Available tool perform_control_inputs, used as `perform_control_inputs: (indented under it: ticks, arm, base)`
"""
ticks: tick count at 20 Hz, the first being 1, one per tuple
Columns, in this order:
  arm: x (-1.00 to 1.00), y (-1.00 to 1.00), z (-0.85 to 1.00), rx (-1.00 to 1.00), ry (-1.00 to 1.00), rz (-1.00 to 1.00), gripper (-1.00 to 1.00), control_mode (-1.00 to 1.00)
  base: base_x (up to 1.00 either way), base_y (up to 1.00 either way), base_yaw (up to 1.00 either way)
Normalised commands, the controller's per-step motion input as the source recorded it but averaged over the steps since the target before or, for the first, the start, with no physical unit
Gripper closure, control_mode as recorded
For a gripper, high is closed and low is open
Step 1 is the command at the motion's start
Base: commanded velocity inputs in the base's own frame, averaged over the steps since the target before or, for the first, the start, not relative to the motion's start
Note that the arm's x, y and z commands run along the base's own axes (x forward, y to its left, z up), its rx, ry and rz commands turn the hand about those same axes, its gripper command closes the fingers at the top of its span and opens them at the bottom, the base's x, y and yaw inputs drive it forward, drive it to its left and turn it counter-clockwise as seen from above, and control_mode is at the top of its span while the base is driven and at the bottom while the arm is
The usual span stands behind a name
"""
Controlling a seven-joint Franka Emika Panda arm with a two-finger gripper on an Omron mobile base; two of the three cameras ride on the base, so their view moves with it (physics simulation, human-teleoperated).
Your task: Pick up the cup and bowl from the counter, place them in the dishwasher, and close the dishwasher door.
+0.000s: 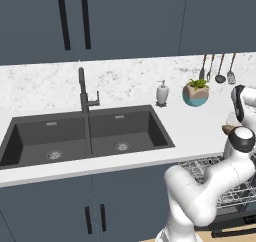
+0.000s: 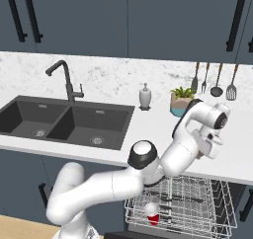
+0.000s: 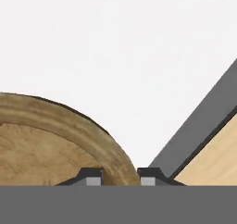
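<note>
In the hand view the brown wooden bowl (image 3: 51, 144) fills the lower left, resting on the white counter (image 3: 120, 47). My gripper (image 3: 121, 177) is shut on its thick rim, with one fingertip (image 3: 95, 176) inside the bowl and the other outside. In the left base view a sliver of the bowl (image 1: 228, 130) shows beside my forearm, and the pale shape (image 1: 231, 118) just behind it is part of my hand. My hand (image 2: 210, 144) hangs low over the counter's right part. The dishwasher rack (image 2: 197, 193) is pulled out below, and the door (image 1: 235, 225) lies open.
A tan-and-teal plant pot (image 1: 195, 93), a white soap bottle (image 1: 162, 93) and hanging utensils (image 1: 219, 68) stand behind my hand. The dark double sink (image 1: 85, 136) lies to the left. A small red-and-white object (image 2: 152, 212) sits in the rack. The counter edge (image 3: 199, 121) runs close on the right.
</note>
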Motion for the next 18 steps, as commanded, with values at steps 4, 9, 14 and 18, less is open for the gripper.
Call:
perform_control_inputs:
  ticks: [4,9,14,18]
  arm:
    - [-0.68,0.94,-0.09,0.13,-0.5,0.3,1.0,-1.0]
    - [-0.73,0.43,0.07,0.16,-0.56,0.21,1.0,-1.0]
    - [-0.76,-0.24,0.09,0.01,-0.16,0.01,1.0,-1.0]
    - [-0.92,-0.13,-0.01,0.0,-0.01,0.0,1.0,-1.0]
  base:
    - [0.0,0.0,0.0]
    - [0.0,0.0,0.0]
    - [0.0,0.0,0.0]
    - [0.0,0.0,0.0]
